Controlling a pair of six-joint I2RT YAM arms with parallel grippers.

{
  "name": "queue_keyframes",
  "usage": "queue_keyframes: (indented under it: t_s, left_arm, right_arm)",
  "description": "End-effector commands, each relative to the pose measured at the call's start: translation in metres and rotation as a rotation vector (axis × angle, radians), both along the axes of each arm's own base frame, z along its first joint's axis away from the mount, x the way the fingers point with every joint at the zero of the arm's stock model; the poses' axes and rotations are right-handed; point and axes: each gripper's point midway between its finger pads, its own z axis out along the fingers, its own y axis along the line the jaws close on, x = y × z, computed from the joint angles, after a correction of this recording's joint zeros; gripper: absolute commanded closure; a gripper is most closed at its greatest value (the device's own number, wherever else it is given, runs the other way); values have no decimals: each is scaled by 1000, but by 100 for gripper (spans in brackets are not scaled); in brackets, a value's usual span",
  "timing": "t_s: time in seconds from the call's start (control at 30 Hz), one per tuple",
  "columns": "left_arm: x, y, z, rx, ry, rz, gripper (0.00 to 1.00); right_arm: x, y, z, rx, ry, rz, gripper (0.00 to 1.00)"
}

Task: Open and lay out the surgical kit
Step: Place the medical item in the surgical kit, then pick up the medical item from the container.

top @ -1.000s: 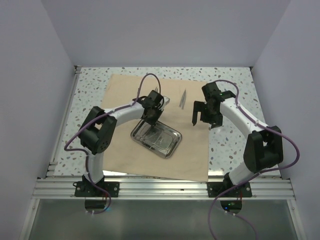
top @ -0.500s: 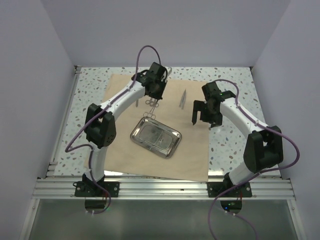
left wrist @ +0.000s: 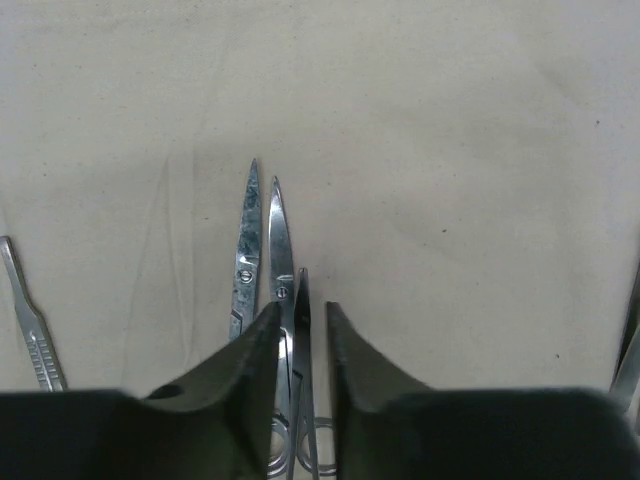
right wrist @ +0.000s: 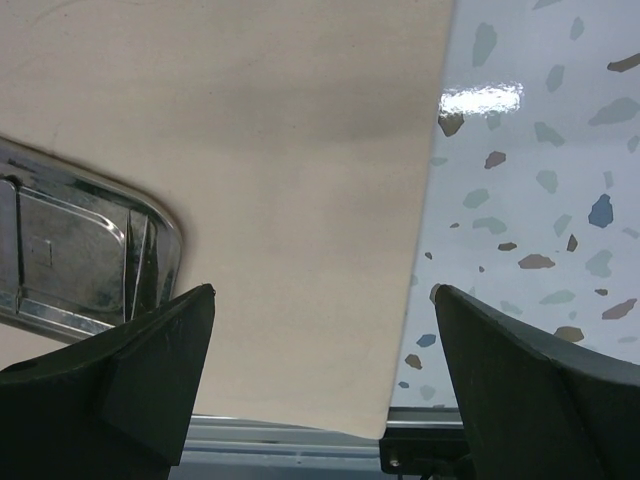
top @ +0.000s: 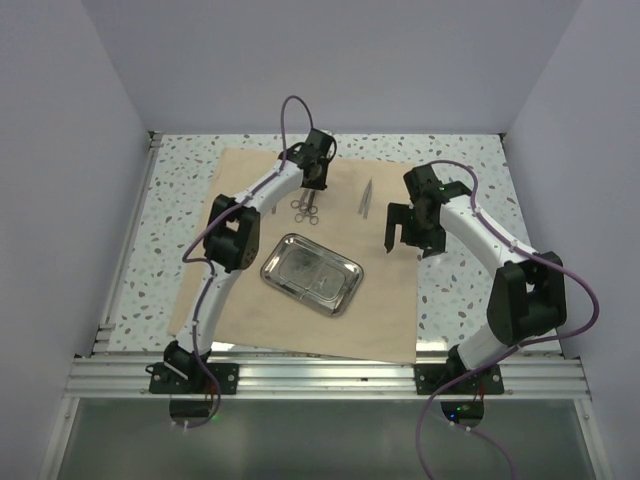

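The tan wrap sheet (top: pixel 385 320) lies spread flat on the table. On it sits the shiny steel tray (top: pixel 311 273), with nothing inside that I can make out. Beyond the tray, a cluster of ring-handled scissors and forceps (top: pixel 305 208) lies on the wrap, and thin tweezers (top: pixel 366 197) lie to their right. My left gripper (top: pixel 314 183) is low over that cluster. In the left wrist view its jaws (left wrist: pixel 302 305) stand slightly apart around one slim instrument (left wrist: pixel 301 290), next to two scissors (left wrist: pixel 248 250). My right gripper (top: pixel 405 242) hovers wide open right of the tray, holding nothing.
A flat metal handle (left wrist: pixel 30 335) lies left of the scissors. The right wrist view shows the tray's corner (right wrist: pixel 90 250), the wrap's right edge (right wrist: pixel 420 250) and speckled tabletop (right wrist: pixel 540 200). White walls enclose the table on three sides.
My left arm lifted an instrument from the tray, carried it to the far part of the wrap and set it by the others; its jaws have just parted. The right arm stayed still.
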Motion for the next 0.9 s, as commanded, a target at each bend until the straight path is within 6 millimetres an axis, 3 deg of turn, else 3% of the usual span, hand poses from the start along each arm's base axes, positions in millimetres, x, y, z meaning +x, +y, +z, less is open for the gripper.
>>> queue_keyframes:
  t_s: [0.0, 0.03, 0.1, 0.2, 0.23, 0.3, 0.33, 0.4, 0.43, 0.53, 0.63, 0.7, 0.87]
  left_arm:
    - [31, -4, 45, -68, -158, 77, 64]
    - [33, -3, 53, -74, -179, 78, 45]
    - [26, 1, 71, -67, -197, 59, 34]
    - [5, 4, 97, -47, -204, -38, 32]
    - [-12, 8, 105, -45, -191, -73, 32]
    - [-35, 13, 107, -11, -175, -154, 34]
    - [-62, 19, 102, -6, -135, -201, 35]
    - [-89, 27, 94, 26, -100, -273, 37]
    - [-116, 37, 81, 42, -55, -299, 38]
    - [-162, 52, 56, 54, 28, -350, 41]
    - [-192, 65, 39, 54, 91, -348, 45]
    - [-201, 68, 35, 48, 113, -333, 47]
    - [-230, 56, 20, -5, 187, -398, 49]
  right_arm:
    - [-1, -3, 11, -9, -16, 13, 4]
    - [-2, -2, 10, -9, -14, 13, 4]
    - [-2, -2, 9, -8, -11, 11, 4]
    - [0, 0, 7, 5, -12, 2, 4]
    - [1, 2, 5, 8, -14, 1, 4]
    - [3, 4, 3, 19, -13, -1, 4]
    - [5, 6, 2, 25, -20, -3, 5]
    - [8, 8, -1, 32, -23, -6, 5]
    - [8, 9, -1, 38, -23, -4, 5]
    - [10, 11, -5, 49, -26, -11, 5]
    - [10, 11, -7, 48, -23, -12, 5]
    - [9, 11, -8, 48, -23, -11, 5]
    - [7, 10, -6, 46, -25, -4, 5]
